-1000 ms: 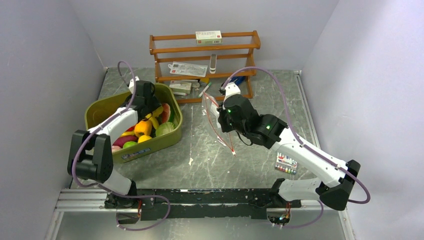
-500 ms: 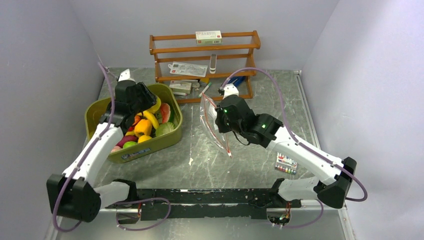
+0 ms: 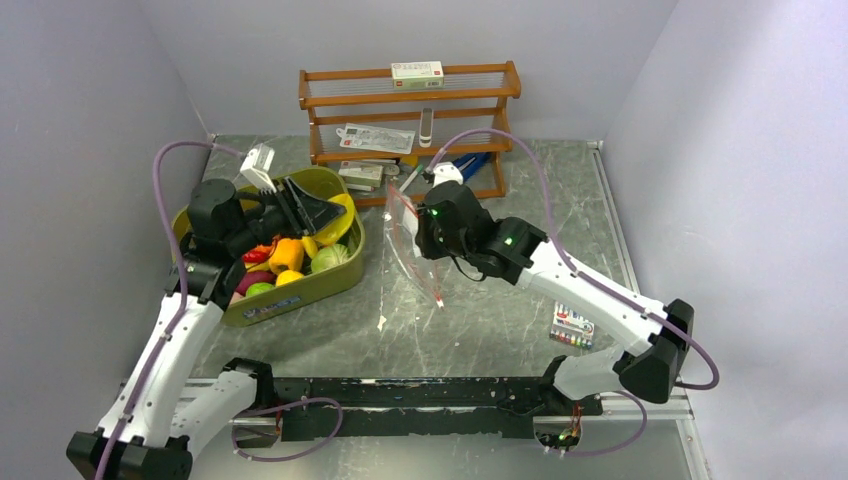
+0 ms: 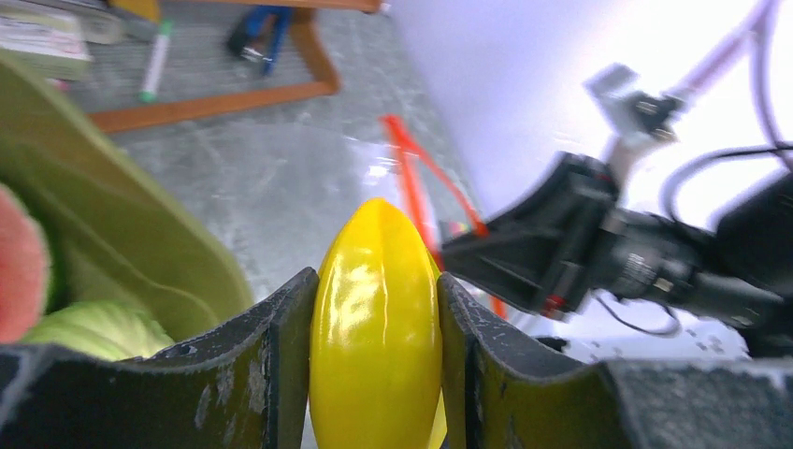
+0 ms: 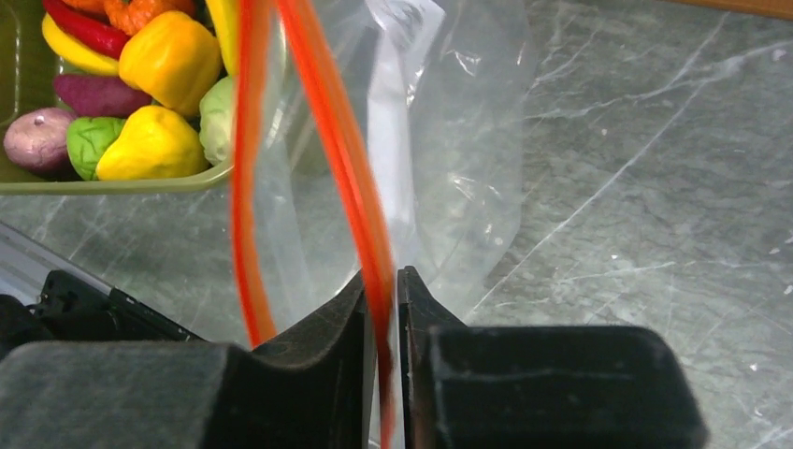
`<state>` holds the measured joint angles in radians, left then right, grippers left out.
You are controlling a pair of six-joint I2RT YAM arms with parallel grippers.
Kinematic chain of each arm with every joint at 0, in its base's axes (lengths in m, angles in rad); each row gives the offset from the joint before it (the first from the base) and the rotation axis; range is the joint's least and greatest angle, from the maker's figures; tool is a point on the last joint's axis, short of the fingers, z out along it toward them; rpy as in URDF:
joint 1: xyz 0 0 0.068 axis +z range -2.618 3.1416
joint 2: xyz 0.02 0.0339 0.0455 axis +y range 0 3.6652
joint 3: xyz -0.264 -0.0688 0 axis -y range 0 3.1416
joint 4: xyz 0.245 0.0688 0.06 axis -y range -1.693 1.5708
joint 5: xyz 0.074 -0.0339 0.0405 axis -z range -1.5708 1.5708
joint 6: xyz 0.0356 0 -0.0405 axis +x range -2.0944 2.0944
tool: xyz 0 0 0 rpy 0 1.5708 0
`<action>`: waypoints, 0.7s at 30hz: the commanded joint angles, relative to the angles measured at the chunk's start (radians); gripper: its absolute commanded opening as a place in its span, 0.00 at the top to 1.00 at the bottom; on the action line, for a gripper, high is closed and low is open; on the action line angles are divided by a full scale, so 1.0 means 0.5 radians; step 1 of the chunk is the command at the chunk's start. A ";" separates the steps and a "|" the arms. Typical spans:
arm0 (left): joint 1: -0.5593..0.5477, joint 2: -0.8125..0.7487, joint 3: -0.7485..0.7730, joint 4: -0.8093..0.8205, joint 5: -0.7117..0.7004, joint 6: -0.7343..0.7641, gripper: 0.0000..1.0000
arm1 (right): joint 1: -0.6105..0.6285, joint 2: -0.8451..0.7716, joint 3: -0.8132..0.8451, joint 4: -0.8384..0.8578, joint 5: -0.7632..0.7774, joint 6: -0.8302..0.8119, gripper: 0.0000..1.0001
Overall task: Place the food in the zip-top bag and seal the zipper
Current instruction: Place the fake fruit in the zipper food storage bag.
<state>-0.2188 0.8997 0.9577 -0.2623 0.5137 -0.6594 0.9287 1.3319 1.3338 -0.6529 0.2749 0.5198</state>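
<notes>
Left claw (image 4: 376,292), clamped on yellow food (image 4: 374,365), has left the tub (image 4: 140,238); right claw (image 5: 382,292) pinches the zipper (image 5: 348,178), zip-top bag (image 5: 468,140) hanging open, ready.

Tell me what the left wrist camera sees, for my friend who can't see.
A shiny yellow toy food is squeezed between the left hand's two fingers. Behind it hangs the clear zip-top bag with its orange-red zipper, and the green tub's wall is at the left.

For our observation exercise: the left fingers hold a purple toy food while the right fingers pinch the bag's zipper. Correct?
No: the left wrist view shows the toy food in the left fingers is yellow, not purple. The right fingers do pinch the zipper.
</notes>
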 commanded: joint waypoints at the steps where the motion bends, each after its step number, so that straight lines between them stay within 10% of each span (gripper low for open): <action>1: -0.007 -0.093 -0.135 0.309 0.442 -0.249 0.75 | -0.007 0.069 -0.009 0.091 -0.102 0.049 0.85; 9: -0.105 -0.033 -0.433 1.005 0.733 -0.708 0.76 | -0.008 0.091 -0.049 0.271 -0.262 0.080 1.00; 21: -0.265 0.148 -0.284 0.876 0.619 -0.643 0.77 | -0.006 0.117 -0.032 0.367 -0.403 0.075 1.00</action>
<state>-0.3367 0.9535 0.7467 0.2188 0.8387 -1.0107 0.9287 1.3823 1.2984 -0.4889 0.0929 0.5648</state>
